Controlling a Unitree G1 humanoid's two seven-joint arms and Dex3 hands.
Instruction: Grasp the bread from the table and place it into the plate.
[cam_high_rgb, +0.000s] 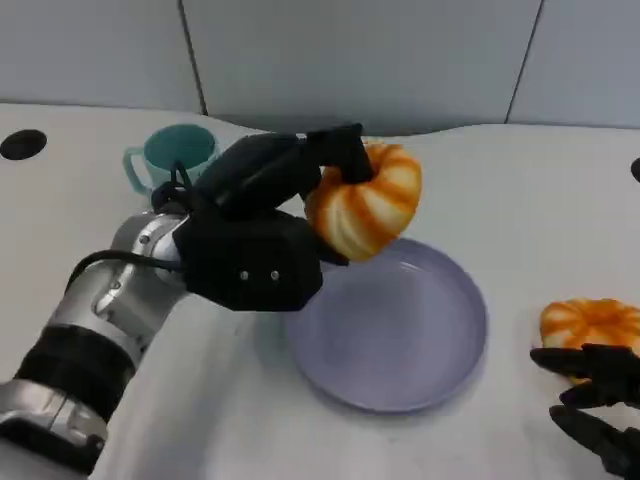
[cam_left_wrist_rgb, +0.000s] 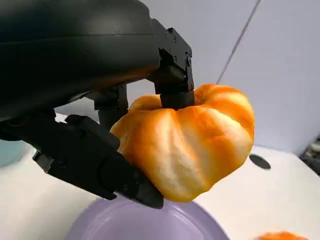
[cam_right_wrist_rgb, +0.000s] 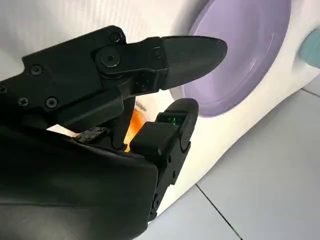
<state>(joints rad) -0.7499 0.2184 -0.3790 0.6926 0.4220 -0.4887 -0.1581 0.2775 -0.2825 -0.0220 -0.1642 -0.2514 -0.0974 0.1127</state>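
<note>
**Orange bread held over plate rim, release pending**

Orange-and-cream striped bread (cam_high_rgb: 365, 200) is gripped in the left hand (cam_high_rgb: 265, 215), fingers closed over its top and under its near side; the left wrist view confirms black fingers (cam_left_wrist_rgb: 172, 75) pressing into the crown and a lower finger cupping its underside. The bread hangs clear of the table, above the far-left rim of the lilac plate (cam_high_rgb: 450, 360), not yet resting on it.

Assessment of step in hand: placement. The load sits over the rim rather than the centre, so I judge the hand should carry it a little further toward the plate's middle, lower it until the bread nearly touches the dish, and only then part the fingers. Releasing from height risks a soft, round item rolling out over the shallow lip.

The right hand (cam_high_rgb: 600, 405) rests low at the table's near-right, fingers apart and holding nothing, just beside a second orange bread (cam_high_rgb: 590, 325). A teal cup (cam_high_rgb: 175, 155) stands behind the left hand, well apart from the plate.
</note>
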